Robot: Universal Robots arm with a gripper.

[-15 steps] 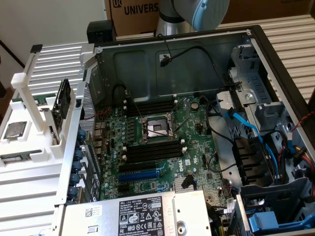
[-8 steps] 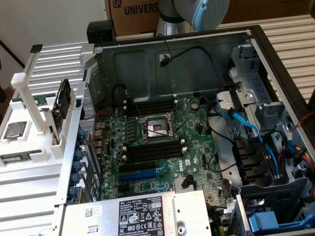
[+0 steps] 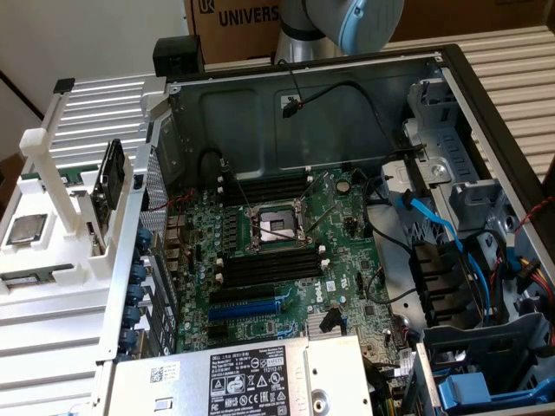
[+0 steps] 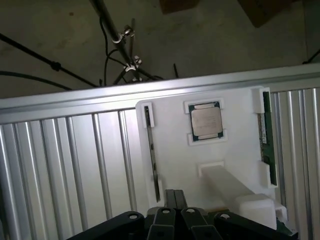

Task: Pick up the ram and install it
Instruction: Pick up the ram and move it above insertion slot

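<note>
Seen from the wrist, the gripper (image 4: 172,194) is clenched, its two dark fingers pressed together with nothing between them. It hangs over a white tray (image 4: 175,165) that rests on a ribbed metal table (image 4: 75,165).

The ram (image 4: 267,145), a thin green stick, stands on its long edge in a holder along one side of the tray, well apart from the gripper. A square silver chip (image 4: 206,121) lies in the middle of the tray. On the side opposite the ram is a narrow slot (image 4: 152,160) holding a thin dark strip that I cannot identify. The fingertips are nearer this slot than the ram. A white post (image 4: 235,192) rises from the tray between the gripper and the ram.

In the exterior view, the arm (image 3: 347,22) stands behind an open computer case (image 3: 451,78). Inside the case, a green motherboard (image 3: 347,251) shows long black memory slots (image 3: 269,264). The tray sits outside the case, at the exterior view's left.
</note>
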